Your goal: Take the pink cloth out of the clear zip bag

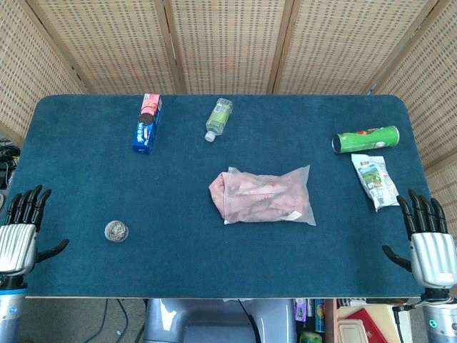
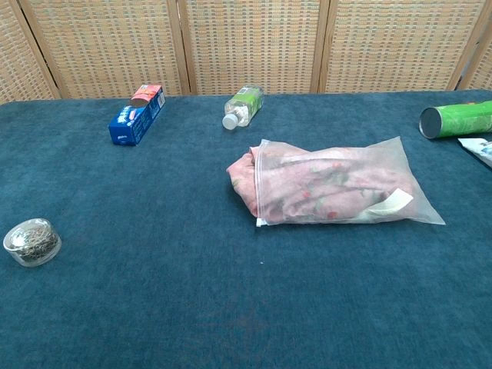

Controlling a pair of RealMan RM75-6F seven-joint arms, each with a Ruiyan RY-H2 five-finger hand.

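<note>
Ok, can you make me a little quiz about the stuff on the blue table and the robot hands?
1. True or false: the pink cloth already pokes out of one end of the clear zip bag.
2. Which lies nearest the left hand? A) green can B) small round container C) bottle
3. Fill the gap: the right hand holds ____.

Key: 1 true; 2 B; 3 nothing. Both hands sit at the table's near corners, fingers apart.
</note>
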